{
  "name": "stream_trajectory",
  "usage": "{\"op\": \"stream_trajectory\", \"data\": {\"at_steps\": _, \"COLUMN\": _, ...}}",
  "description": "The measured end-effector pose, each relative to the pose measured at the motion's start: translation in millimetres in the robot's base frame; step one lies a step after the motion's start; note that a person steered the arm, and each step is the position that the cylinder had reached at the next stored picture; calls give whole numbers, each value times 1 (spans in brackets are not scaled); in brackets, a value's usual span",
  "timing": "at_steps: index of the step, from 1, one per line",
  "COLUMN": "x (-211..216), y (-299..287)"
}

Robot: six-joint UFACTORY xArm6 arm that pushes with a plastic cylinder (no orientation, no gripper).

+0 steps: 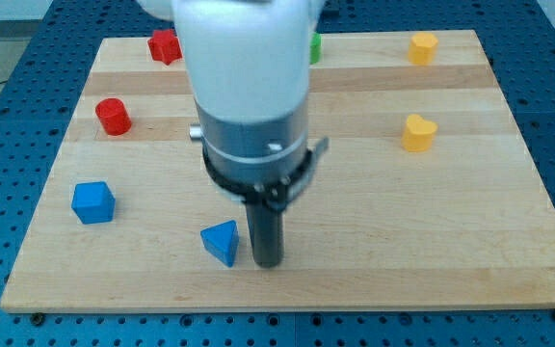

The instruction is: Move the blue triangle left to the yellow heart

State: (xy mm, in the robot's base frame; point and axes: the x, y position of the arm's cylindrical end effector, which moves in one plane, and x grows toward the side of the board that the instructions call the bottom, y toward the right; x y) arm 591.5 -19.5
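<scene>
The blue triangle (pixel 222 241) lies near the board's bottom edge, a little left of centre. My tip (pixel 269 262) rests on the board just to the triangle's right, a small gap between them. The yellow heart (pixel 417 133) lies far off at the view's right, mid-height on the board. The arm's white and grey body (pixel 249 87) hides the board's upper middle.
A blue cube (pixel 93 202) lies at the left. A red cylinder (pixel 113 116) and a red star-like block (pixel 165 45) lie at the upper left. A yellow block (pixel 422 46) lies at the top right. A green block (pixel 314 46) peeks out behind the arm.
</scene>
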Motion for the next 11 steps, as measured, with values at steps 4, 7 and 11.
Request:
{"op": "stream_trajectory", "data": {"at_steps": 4, "x": -98, "y": -39}}
{"op": "stream_trajectory", "data": {"at_steps": 7, "x": -101, "y": 91}}
{"op": "stream_trajectory", "data": {"at_steps": 11, "x": -163, "y": 183}}
